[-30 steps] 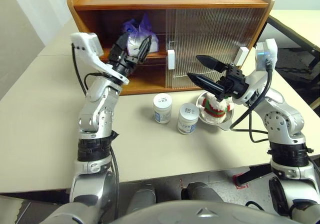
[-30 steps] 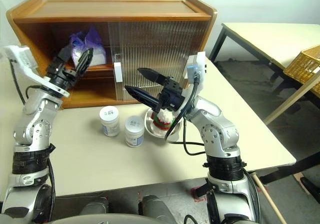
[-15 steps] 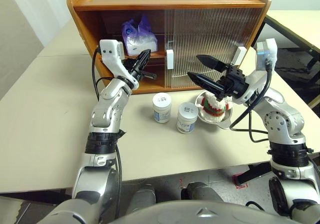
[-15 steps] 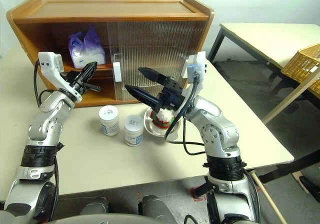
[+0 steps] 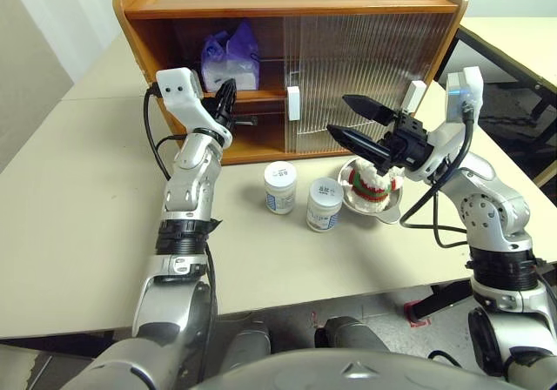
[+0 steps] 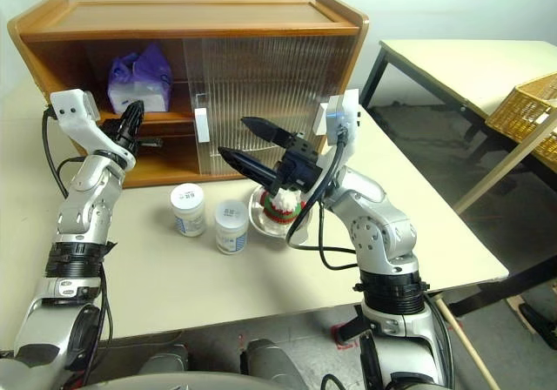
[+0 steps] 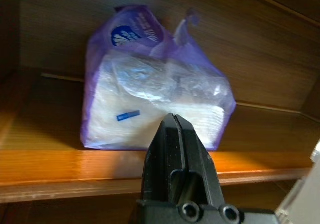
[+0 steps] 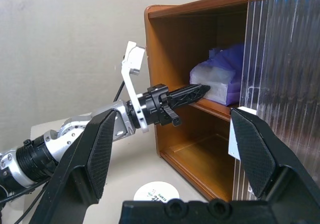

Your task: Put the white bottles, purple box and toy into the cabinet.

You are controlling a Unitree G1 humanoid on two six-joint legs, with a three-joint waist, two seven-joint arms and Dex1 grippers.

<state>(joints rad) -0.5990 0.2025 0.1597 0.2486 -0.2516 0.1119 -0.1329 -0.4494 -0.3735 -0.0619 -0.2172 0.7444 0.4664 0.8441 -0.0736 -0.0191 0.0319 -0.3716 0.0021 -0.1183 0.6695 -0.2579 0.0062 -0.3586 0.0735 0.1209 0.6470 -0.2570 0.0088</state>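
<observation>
On the cabinet's (image 5: 287, 3) inner shelf the purple box (image 5: 228, 55) now lies free; a second ago the left end effector (image 5: 226, 103) stood spread around it at the shelf's mouth, and since then it has let go, drawn back a little and clenched on nothing — its fingers (image 7: 176, 149) meet in the wrist view with their tips against the box, pushing it in. I judge that one of the task's things is stowed; the two bottles and the toy are left.

The left end effector hangs at the open left half of the cabinet, just in front of the shelf edge and slightly below the box; it points into the opening.

The right end effector (image 5: 359, 120) has not moved over that second; its jaws stand wide and empty, pointing toward the robot's left, directly above the toy (image 5: 374, 181), which sits in a steel bowl (image 5: 387, 205) on the surface (image 5: 78, 198). The toy is near, below the fingertips and not touched.

The bottles (image 5: 280, 186) stand upright side by side on the surface, just left of the bowl and in front of the cabinet — between the two arms, well apart from the left end effector, nearer the right. A retreat of the left end effector from the cabinet looks the likeliest next step.
</observation>
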